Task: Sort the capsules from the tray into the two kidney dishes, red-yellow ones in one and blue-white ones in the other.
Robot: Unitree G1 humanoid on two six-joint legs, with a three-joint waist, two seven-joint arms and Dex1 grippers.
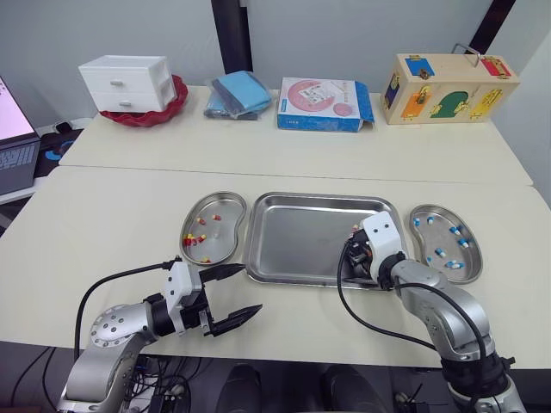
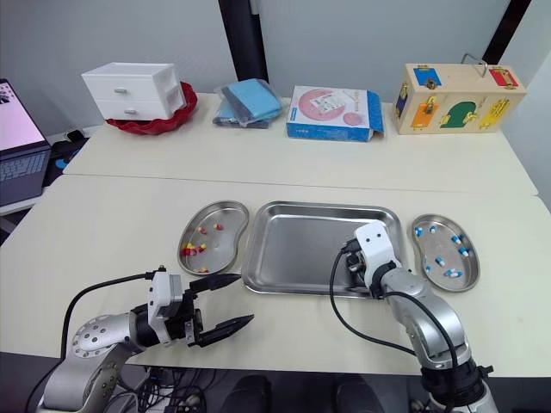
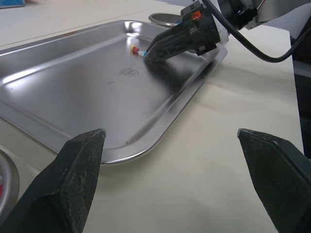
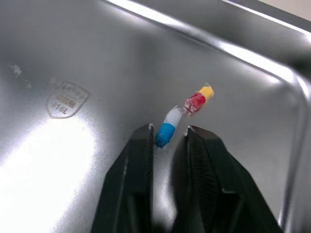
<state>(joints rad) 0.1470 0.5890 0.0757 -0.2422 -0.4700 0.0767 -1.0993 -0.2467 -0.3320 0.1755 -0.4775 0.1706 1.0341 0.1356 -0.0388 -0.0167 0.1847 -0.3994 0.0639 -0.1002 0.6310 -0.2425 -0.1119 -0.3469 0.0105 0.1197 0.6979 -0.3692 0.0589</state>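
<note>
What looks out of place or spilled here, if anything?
Two loose capsules stand out. The left dish holds only red-yellow capsules, the right dish only blue-white ones. One blue-white capsule and one red-yellow capsule lie in the tray at the right end effector.

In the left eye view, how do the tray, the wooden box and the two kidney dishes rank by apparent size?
Tray; wooden box, though farther away; left kidney dish and right kidney dish look alike.

The tray lies between the left dish and right dish.
</note>
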